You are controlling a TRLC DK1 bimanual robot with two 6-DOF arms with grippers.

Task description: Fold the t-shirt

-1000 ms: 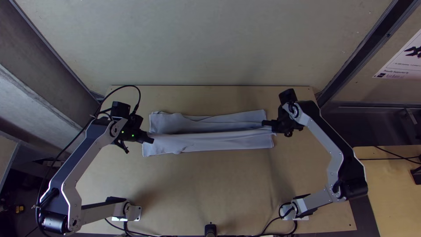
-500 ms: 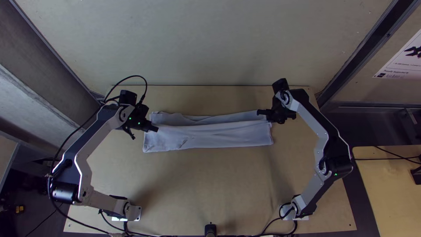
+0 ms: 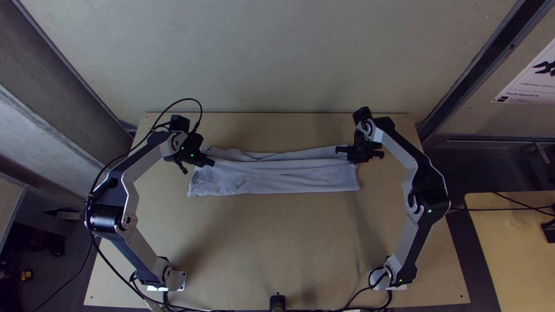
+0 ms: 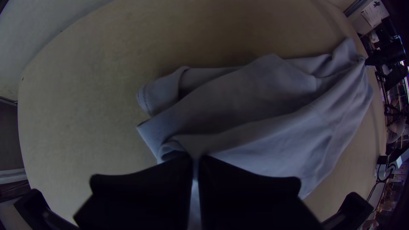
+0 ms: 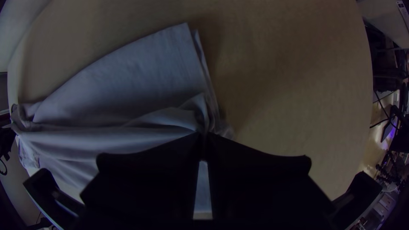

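From my seat I see the t-shirt lying as a long, narrow, layered strip across the worktop, already folded at least once. My left gripper is at the strip's left end, its jaws closed on a pinch of fabric; my right gripper has its jaws closed on the cloth at the other end. Between them the fabric runs in long creases, with small bunched ridges where each grip bites.

I'd expect it to handle as light, limp jersey — nothing fragile, but with no stiffness to hold a shape, so it will sag or wrinkle wherever I leave it unsupported. Both grips sit close to the ends, which seems right to me: carried together, they should keep the edge fairly straight. If one pinch catches only the top layer, the layers could slide apart, so I'd want an even, gentle pull. My guess is that I'm laying a lengthwise fold over; next I'd set the edge down level — both ends at once — then let go cleanly.
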